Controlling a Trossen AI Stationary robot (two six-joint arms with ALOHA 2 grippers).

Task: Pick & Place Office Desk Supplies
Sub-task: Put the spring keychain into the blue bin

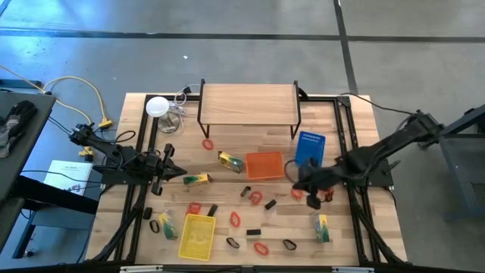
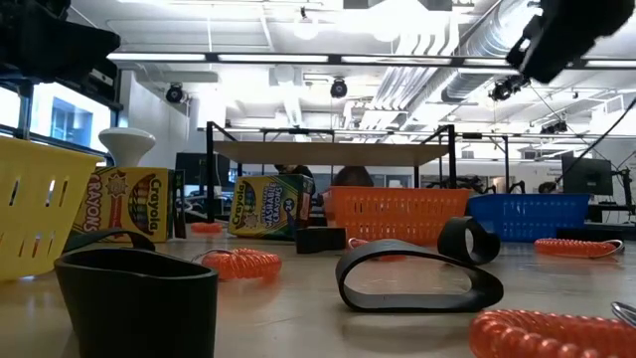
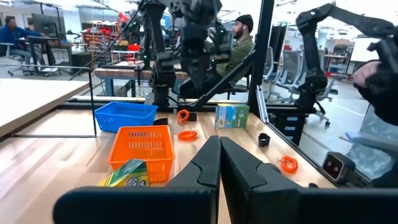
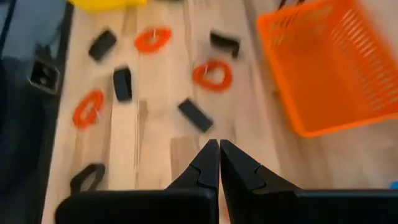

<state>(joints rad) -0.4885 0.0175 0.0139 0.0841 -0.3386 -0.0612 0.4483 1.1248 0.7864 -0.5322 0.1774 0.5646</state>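
At the table's nine o'clock side, the left gripper sits raised with fingers pressed together, holding nothing; a crayon pack lies below its tip. At three o'clock, the right gripper hangs with fingers together, empty, near the orange basket, at table centre. The blue basket stands toward two o'clock, the yellow basket toward seven o'clock. Red coiled bands, black clips and further crayon packs lie scattered from the centre toward six o'clock, outside the baskets. A white disc rests at eleven o'clock beside the wooden shelf.
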